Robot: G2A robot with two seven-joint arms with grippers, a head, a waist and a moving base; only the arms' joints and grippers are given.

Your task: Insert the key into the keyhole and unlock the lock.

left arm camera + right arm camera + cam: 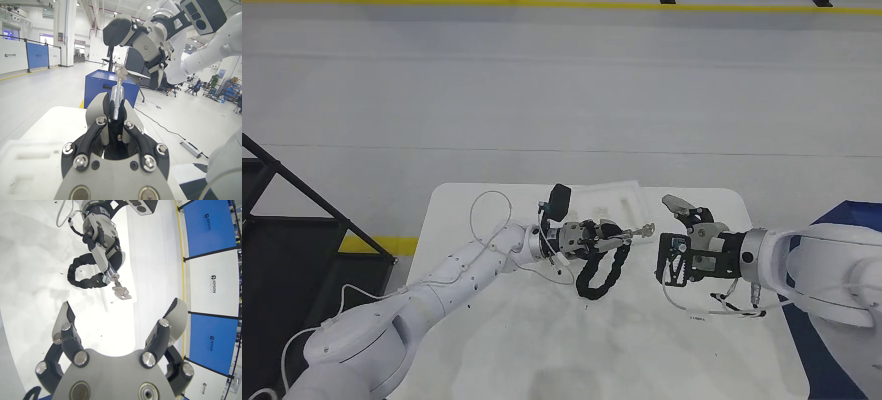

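Observation:
My left gripper (604, 238) (113, 106) is shut on the chrome cylinder of the lock (117, 98) (110, 273), holding it above the white table (542, 340). The lock's black fabric-covered cable (602, 275) (83, 283) hangs in a loop below it. A silver key (642, 231) (121, 71) (121, 291) sits in the keyhole at the cylinder's end, its bow sticking out toward the right arm. My right gripper (674, 225) (121, 309) is open just beyond the key, its fingers (65, 315) wide apart and not touching it.
A white foam tray (607, 197) (28, 157) lies on the table behind the left gripper. A thin white cable (487, 210) curls off the left arm. Small dark specks dot the tabletop. A black frame (302, 200) stands off the table's left side.

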